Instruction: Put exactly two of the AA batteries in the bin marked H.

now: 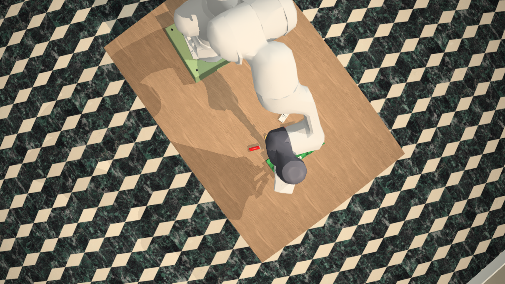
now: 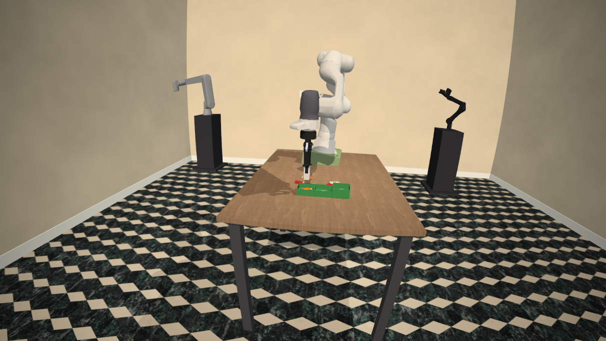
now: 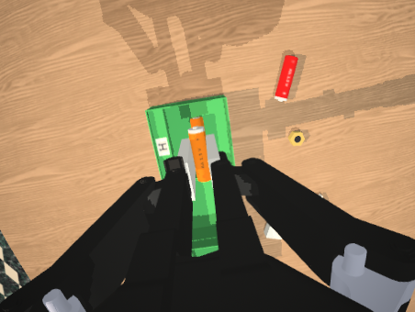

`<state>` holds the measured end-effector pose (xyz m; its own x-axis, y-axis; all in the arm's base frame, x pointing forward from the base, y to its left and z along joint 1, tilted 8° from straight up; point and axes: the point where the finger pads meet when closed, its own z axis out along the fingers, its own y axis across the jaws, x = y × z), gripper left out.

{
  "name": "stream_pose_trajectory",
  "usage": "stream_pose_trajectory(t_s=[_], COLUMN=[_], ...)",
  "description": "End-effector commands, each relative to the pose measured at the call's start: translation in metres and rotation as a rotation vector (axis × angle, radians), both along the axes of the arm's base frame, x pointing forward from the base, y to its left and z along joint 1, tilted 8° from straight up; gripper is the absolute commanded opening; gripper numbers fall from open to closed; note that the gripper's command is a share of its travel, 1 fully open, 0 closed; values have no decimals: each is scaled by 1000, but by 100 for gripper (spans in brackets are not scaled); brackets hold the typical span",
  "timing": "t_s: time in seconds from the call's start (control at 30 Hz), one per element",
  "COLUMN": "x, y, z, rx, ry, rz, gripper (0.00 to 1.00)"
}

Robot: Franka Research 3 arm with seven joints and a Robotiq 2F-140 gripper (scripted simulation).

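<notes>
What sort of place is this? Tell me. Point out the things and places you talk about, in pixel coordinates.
Probably a robotics lab or test room: a white arm [image 1: 275, 74] [image 2: 332, 93] bolted to a wooden table [image 1: 335, 176] [image 2: 322, 216], plus two smaller arms on black pedestals [image 2: 207, 142] [image 2: 444, 161] along the walls.

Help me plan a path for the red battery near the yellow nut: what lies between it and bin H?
Between the red battery and bin H, only shadowed wood shows in the wrist view.

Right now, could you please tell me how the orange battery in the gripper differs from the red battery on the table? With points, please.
The orange battery [image 3: 200, 156] is held between the fingers, while the red battery [image 1: 254, 148] [image 3: 286, 77] lies on the table. The orange battery is over bin H; the red battery is outside the bins. Both are cylinders with a white end.
</notes>
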<state>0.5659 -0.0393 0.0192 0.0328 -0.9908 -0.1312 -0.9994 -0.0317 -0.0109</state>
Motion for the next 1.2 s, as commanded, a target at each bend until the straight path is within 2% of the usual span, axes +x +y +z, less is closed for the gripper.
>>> stream_pose_trajectory(t_s=[0.0, 0.6, 1.17], x=[0, 1, 3], y=[1, 5, 5], z=[-5, -36, -36], rx=[1, 1, 1], ry=[3, 3, 3], rz=[-12, -12, -12], gripper=[5, 5, 5])
